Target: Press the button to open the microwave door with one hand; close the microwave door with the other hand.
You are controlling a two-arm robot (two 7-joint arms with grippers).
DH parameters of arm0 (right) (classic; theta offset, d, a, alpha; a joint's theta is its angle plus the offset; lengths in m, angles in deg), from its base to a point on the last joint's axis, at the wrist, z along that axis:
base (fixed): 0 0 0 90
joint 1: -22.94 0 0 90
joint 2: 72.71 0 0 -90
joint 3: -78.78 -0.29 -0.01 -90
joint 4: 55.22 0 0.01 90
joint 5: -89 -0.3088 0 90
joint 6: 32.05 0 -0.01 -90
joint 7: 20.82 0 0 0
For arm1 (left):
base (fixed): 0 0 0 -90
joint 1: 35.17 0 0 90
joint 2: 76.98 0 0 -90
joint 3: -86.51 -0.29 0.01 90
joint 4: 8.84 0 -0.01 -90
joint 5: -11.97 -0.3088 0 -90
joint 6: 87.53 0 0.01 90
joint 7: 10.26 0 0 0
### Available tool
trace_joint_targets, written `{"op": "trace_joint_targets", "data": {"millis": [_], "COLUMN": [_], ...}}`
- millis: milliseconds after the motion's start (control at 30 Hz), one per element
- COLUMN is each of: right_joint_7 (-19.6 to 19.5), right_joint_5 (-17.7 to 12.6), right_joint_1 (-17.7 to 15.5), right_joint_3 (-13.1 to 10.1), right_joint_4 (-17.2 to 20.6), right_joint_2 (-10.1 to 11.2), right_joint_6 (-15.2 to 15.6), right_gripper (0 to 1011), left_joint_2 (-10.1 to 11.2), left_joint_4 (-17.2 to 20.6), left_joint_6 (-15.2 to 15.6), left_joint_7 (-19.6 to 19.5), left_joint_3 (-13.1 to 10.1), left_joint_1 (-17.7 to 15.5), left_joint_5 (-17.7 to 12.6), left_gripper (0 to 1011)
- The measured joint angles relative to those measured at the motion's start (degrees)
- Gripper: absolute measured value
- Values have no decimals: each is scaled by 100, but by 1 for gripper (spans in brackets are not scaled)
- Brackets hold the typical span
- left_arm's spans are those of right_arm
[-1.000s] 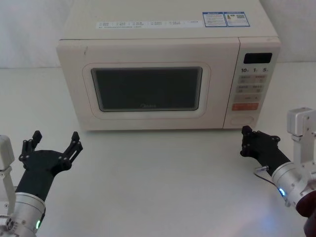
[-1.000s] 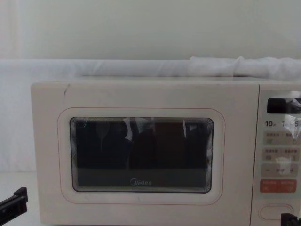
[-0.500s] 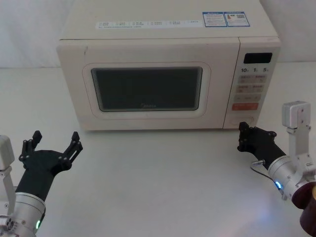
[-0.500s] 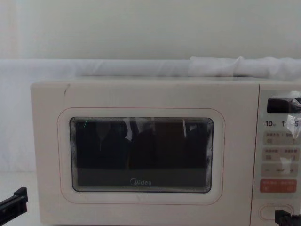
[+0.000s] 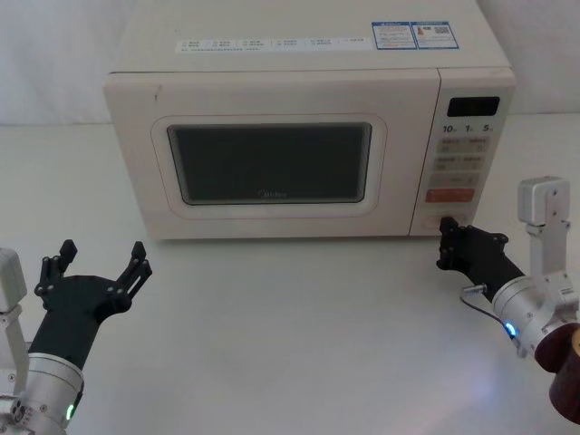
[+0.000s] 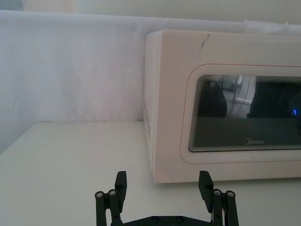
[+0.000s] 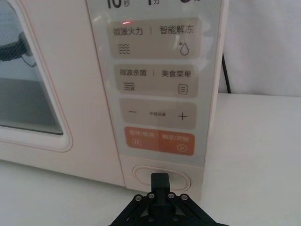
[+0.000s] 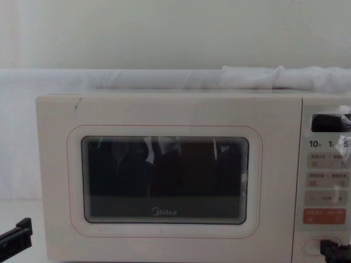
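The cream microwave door point(image 5: 272, 163) with its dark window is closed. My right gripper point(image 5: 445, 228) is shut, and its black tip point(image 7: 160, 180) rests against the middle of the wide pill-shaped button point(image 7: 141, 173) at the foot of the control panel, below the orange-red key point(image 7: 159, 141). In the chest view the same gripper point(image 8: 332, 250) covers the right part of the button point(image 8: 311, 246). My left gripper point(image 5: 100, 265) hovers open over the table, in front of the microwave's left corner, with nothing between its fingers point(image 6: 121, 181).
The microwave point(image 5: 299, 54) stands on a white table point(image 5: 290, 326) against a white backdrop. A dark cable point(image 7: 225, 75) runs down behind its right side. Open tabletop lies between the two arms.
My right gripper has moved forward and slightly up until its tip meets the button. The left arm and the door have not moved.
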Motion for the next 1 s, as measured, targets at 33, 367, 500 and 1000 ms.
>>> {"op": "trace_joint_targets", "data": {"millis": [33,367,500,1000], "right_joint_7": [-2,-31,-39,-86], "right_joint_5": [0,7,14,56], "right_joint_1": [12,163,205,263], "right_joint_3": [0,-2,-2,-5], "right_joint_4": [-9,-181,-246,-338], "right_joint_2": [-1,-22,-39,-79], "right_joint_6": [7,74,84,64], "right_gripper": [0,0,0,0], "left_joint_2": [0,0,0,0], "left_joint_4": [0,0,0,0], "left_joint_6": [0,0,0,0], "left_joint_7": [0,0,0,0], "left_joint_3": [0,0,0,0], "left_joint_1": [0,0,0,0], "left_joint_5": [0,0,0,0], "left_gripper": [1001,1001,1001,1001]}}
